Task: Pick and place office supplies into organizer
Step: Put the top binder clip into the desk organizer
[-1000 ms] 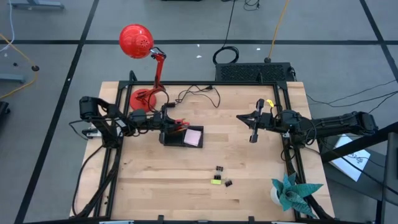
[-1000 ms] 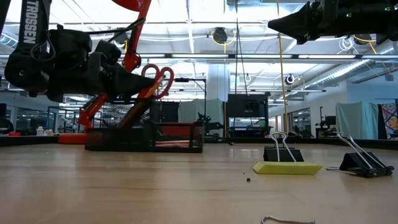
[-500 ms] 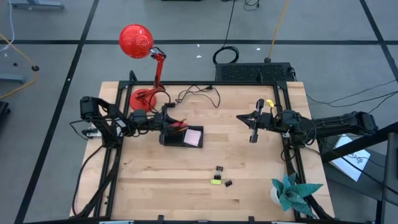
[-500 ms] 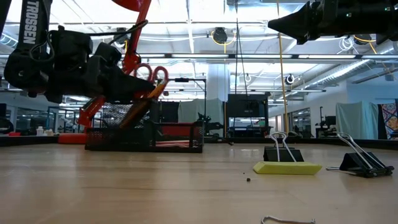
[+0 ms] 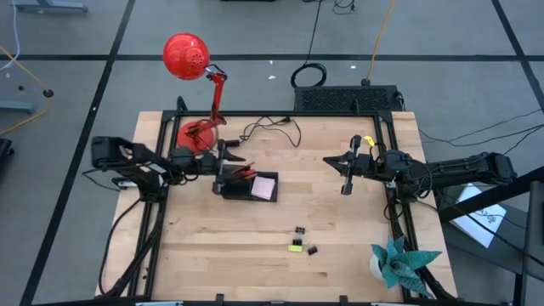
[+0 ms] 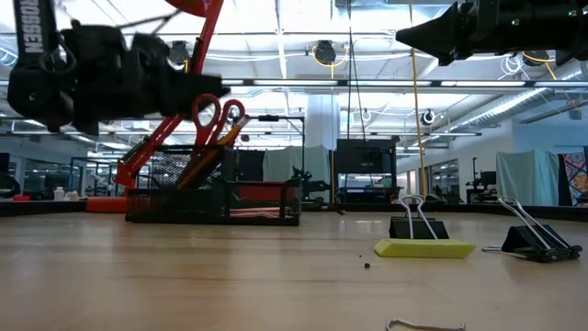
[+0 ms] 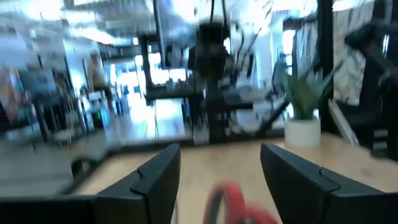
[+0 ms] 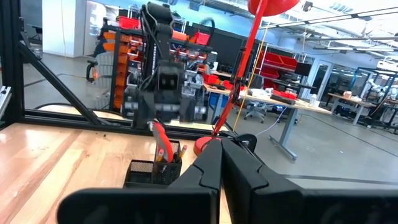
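- Your left gripper (image 5: 223, 161) is above the table, just beside the tall end of the organizer (image 5: 246, 185). In the left wrist view its two fingers (image 7: 158, 177) stand spread apart, with nothing between them.
- The red-handled scissors (image 6: 217, 119) stand in the organizer's upright compartment, handles up and leaning, together with orange pencils (image 6: 199, 164). The gripper does not pinch them; you see the red handle below the open fingers in the left wrist view.
- The pale pink sticky-note pad (image 5: 265, 187) lies in the low flat section of the organizer.
- Your right gripper (image 5: 347, 174) waits in the air over the right part of the table, well apart from the organizer. Its fingers are pressed together and hold nothing.
- On the table near the front edge you have two black binder clips (image 5: 300, 231) and a small yellow-green piece (image 5: 295, 246), close to each other.
- The red desk lamp (image 5: 187, 58) stands behind the organizer, and the teal paper plant (image 5: 399, 262) is at the front right corner.
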Available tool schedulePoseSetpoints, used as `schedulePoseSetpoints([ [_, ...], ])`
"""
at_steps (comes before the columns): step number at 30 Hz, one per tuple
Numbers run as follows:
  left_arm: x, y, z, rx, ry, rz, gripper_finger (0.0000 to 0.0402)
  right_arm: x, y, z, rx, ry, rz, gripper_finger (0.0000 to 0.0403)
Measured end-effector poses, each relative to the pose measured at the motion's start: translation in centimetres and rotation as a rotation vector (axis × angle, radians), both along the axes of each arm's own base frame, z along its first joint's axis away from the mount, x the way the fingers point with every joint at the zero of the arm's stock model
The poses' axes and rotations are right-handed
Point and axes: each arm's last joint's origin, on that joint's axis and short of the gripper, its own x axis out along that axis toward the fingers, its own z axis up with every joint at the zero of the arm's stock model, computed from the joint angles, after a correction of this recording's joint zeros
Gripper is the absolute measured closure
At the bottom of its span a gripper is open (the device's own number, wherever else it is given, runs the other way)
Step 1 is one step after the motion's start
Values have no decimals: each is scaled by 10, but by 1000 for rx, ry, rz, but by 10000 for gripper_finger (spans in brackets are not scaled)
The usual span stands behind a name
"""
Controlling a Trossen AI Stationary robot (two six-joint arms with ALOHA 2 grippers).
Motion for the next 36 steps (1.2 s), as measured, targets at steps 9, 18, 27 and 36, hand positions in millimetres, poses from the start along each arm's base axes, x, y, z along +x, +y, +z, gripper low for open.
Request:
schedulePoseSetpoints([
  [9,-45,-28,63,116,-328,-40,213,-1,2,0,13,-2,18,399],
  [18,-75,-46,105,138,-69,38,329,-3,7,1,37,-6,137,399],
  [27,-101,-65,159,249,207,111,395,-3,7,1,54,-6,133,399],
  [36,-119,-73,195,320,204,404,398,-3,6,-2,67,19,125,399],
])
